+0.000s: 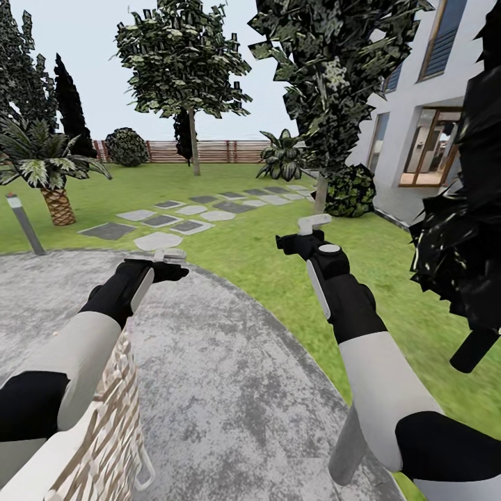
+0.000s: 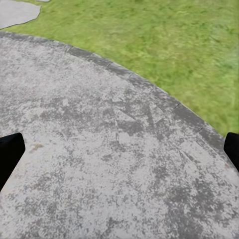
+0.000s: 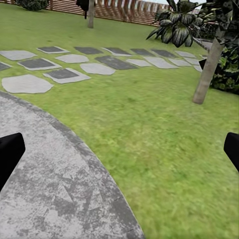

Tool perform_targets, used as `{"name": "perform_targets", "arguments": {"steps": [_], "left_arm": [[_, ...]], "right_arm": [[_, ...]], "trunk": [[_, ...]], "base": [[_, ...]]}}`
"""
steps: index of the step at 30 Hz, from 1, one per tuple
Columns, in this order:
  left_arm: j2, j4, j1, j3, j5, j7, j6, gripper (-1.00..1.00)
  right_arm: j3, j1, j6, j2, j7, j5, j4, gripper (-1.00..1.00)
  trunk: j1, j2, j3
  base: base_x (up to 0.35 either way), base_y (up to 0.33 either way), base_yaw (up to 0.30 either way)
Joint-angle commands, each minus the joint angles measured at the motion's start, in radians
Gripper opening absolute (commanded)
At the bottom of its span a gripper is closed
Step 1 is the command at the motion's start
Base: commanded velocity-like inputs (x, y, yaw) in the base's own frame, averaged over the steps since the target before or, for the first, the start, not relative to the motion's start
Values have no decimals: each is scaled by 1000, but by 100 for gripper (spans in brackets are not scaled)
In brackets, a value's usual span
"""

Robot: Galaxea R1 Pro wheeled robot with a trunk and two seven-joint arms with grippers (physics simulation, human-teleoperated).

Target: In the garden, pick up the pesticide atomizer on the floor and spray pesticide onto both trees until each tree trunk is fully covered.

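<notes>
Head view. I hold both arms forward over a round grey paved pad (image 1: 229, 390) edged by lawn (image 1: 292, 229). My left hand (image 1: 169, 263) and right hand (image 1: 306, 233) carry nothing; from here I cannot tell how far their fingers stand apart. One tree (image 1: 182, 62) stands far off before the fence (image 1: 209, 150), its trunk (image 1: 195, 142) thin at this range; the nearer tree (image 1: 334, 69) rises beside the white house (image 1: 424, 118), its trunk (image 1: 321, 191) next to a dark shrub (image 1: 350, 189). A palm (image 1: 49, 167), a short post (image 1: 24, 223) and stepping stones (image 1: 181, 216) lie on the left. I see no atomizer from here, so I judge it must be found first.

Left wrist view. Dark fingertips (image 2: 10, 157) sit at opposite edges, so this hand is spread, above bare paving.

Right wrist view. Fingertips (image 3: 10, 157) likewise spread, over the pad's rim and grass; the near trunk (image 3: 208, 67) stands ahead.

Hazards: the black foliage (image 1: 466, 229) close on my right and the pale woven wicker furniture under my left arm could snag an arm as I turn.
</notes>
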Motion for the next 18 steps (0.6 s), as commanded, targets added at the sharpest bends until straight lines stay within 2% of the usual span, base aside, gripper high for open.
{"name": "perform_targets", "arguments": {"steps": [1, 8, 18], "left_arm": [[0, 0, 0, 0, 0, 0, 0, 100], [0, 0, 0, 0, 0, 1, 0, 100], [-1, 0, 0, 1, 0, 2, 0, 100]], "right_arm": [[0, 0, 0, 0, 0, 0, 0, 100], [0, 0, 0, 0, 0, 0, 0, 100], [0, 0, 0, 0, 0, 0, 0, 100]], "trunk": [[0, 0, 0], [0, 0, 0], [0, 0, 0]], "base": [[16, 8, 0], [85, 3, 0], [298, 0, 0]]}}
